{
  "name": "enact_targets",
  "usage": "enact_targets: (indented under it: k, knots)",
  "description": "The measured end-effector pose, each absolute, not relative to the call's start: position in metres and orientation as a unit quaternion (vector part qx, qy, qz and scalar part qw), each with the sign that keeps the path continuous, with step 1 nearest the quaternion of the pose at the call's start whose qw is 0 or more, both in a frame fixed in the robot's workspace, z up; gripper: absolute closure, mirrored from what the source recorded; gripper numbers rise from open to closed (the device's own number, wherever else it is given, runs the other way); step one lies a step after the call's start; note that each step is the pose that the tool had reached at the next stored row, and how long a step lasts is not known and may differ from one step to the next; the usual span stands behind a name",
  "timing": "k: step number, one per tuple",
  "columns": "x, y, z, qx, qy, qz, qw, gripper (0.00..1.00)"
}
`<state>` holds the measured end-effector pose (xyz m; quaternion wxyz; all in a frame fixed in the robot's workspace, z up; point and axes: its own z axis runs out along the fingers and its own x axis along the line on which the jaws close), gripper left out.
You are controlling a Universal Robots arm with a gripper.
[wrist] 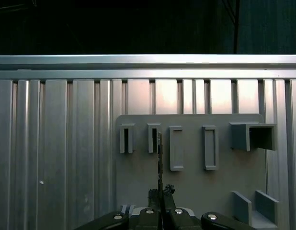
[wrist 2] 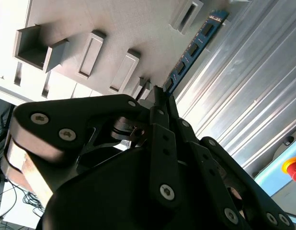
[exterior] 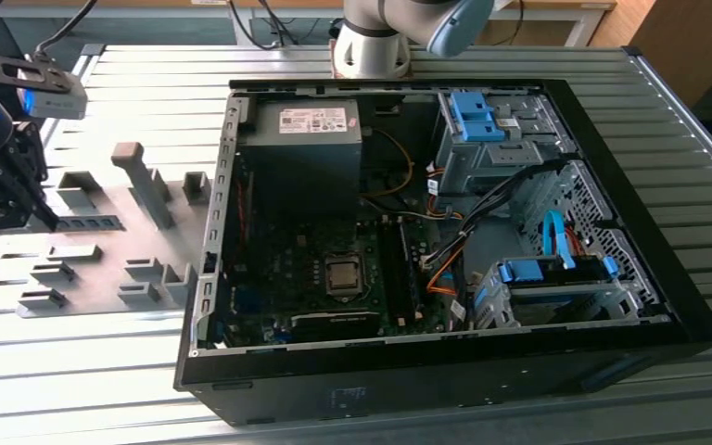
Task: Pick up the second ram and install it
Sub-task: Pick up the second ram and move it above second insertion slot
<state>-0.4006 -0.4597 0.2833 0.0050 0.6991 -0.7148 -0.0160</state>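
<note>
The gripper [wrist 2: 159, 96] is clamping one end of the memory stick [wrist 2: 193, 45], whose long axis is lying level, across the line of the fingers, over the grey tray [wrist 2: 124, 24].

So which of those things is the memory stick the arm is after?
On the exterior view's left of the big open black computer case lies a flat grey plastic tray with raised blocks. Over it the black gripper pinches a long, thin blue-green memory stick. Unlike the grey blocks near it, it is a coloured board carrying a row of black chips.
</note>
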Motion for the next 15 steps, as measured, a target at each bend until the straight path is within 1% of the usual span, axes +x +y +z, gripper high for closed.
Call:
enact_targets:
  k: [15]
  knots:
    - [-0.4006, -0.4597, 0.2921, 0.699, -0.715, -0.016, 0.005, 0.86]
